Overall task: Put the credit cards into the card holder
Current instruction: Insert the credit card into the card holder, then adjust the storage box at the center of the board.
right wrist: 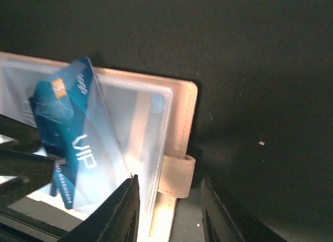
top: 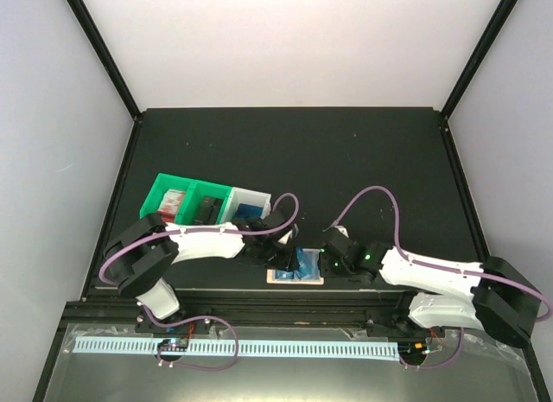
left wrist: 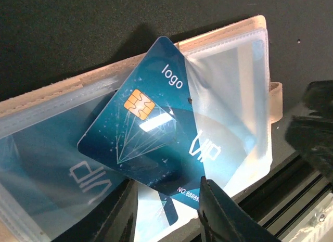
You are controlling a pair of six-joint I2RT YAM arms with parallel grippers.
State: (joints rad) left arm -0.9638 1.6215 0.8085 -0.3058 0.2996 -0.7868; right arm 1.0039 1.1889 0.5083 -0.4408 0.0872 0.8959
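The tan card holder [top: 278,279] lies open at the table's near edge, its clear sleeves up [left wrist: 62,88] [right wrist: 179,117]. A blue credit card [left wrist: 156,132] [right wrist: 67,127] [top: 304,262] stands tilted with one corner tucked under the right sleeve. My left gripper [left wrist: 166,211] [top: 281,251] straddles the card's lower corner. Its right finger touches the card's edge; contact on the other side is unclear. A second blue card [left wrist: 52,174] sits inside the left sleeve. My right gripper [right wrist: 169,211] [top: 328,262] stands open over the holder's strap tab [right wrist: 177,174], its left finger on the sleeve.
A green bin [top: 186,199] and a white bin [top: 251,203] stand behind the left arm. The table's front rail [left wrist: 291,195] runs just beside the holder. The two grippers are very close together, and the right one's dark body [left wrist: 312,127] shows in the left wrist view.
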